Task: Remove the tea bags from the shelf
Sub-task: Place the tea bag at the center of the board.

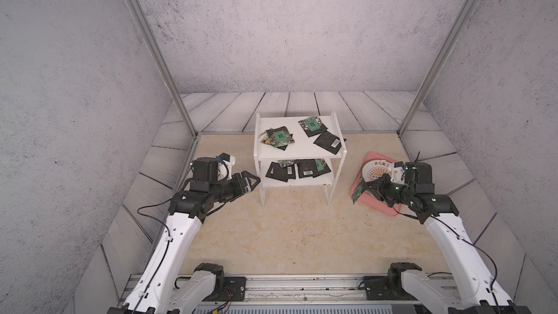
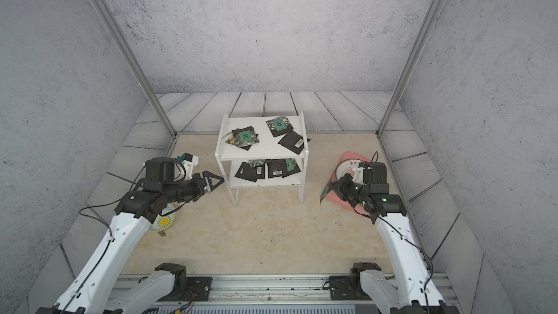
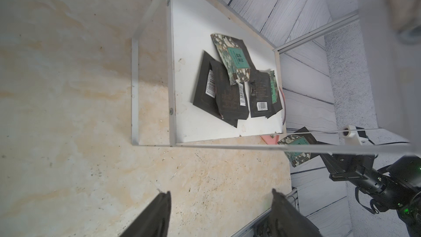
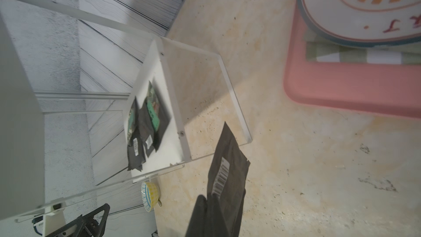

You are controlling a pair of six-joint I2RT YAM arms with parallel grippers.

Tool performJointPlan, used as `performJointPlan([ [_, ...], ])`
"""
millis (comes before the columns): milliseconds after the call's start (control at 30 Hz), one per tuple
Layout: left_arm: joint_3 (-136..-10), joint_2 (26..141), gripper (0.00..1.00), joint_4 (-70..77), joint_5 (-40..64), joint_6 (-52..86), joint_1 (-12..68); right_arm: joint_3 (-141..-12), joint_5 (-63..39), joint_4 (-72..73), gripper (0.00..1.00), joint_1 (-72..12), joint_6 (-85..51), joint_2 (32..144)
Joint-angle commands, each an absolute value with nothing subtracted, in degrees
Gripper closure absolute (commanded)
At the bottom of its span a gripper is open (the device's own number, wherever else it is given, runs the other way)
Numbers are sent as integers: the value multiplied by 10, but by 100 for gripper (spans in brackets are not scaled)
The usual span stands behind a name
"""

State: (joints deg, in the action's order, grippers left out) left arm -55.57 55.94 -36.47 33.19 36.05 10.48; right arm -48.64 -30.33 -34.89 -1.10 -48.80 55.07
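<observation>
A small white two-tier shelf (image 1: pixel 302 146) with flat boards, side panels and thin legs is seen standing at the middle of the beige marbled tabletop (image 1: pixel 287 231). On it are the tea bags: small flat square black sachets, green-labelled with a floral print on one face and marked with a white barcode on the other.

On the top board, a crumpled cluster (image 1: pixel 279 138) is shown green side up towards the left. A green-faced sachet (image 1: pixel 311 124) is laid over a black one towards the back right. A barcode-up sachet (image 1: pixel 329 142) overhangs the right edge. On the lower board, several overlapped sachets (image 3: pixel 230 83) are seen, mostly barcode side up, with one floral sachet tilted across them.

One more tea bag (image 4: pixel 227 169) is pinched by the right gripper (image 4: pixel 205 199), whose jaws are pressed together on its lower edge. It is held off the shelf, at the edge of a pink plastic tray (image 1: pixel 389 209) that faces the shelf. A round white plate (image 4: pixel 364 19) with orange rays and a green checkered cloth (image 4: pixel 341 53) are carried by that tray.

The left gripper (image 3: pixel 221 193) is held spread and empty, just beside the shelf's left side at lower-board level. A yellow patterned bowl (image 2: pixel 164 222) is partly hidden under the left arm.
</observation>
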Motion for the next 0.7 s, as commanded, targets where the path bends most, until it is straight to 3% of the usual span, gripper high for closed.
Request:
performJointPlan([
  [0, -533, 550, 27, -342, 322, 361, 116, -450, -310, -336, 100, -10, -468, 552],
  [367, -505, 562, 27, -324, 310, 373, 139, -327, -285, -272, 100, -11, -466, 584],
  [667, -496, 569, 27, -316, 306, 379, 151, -295, -185, -295, 100, -10, -447, 612],
])
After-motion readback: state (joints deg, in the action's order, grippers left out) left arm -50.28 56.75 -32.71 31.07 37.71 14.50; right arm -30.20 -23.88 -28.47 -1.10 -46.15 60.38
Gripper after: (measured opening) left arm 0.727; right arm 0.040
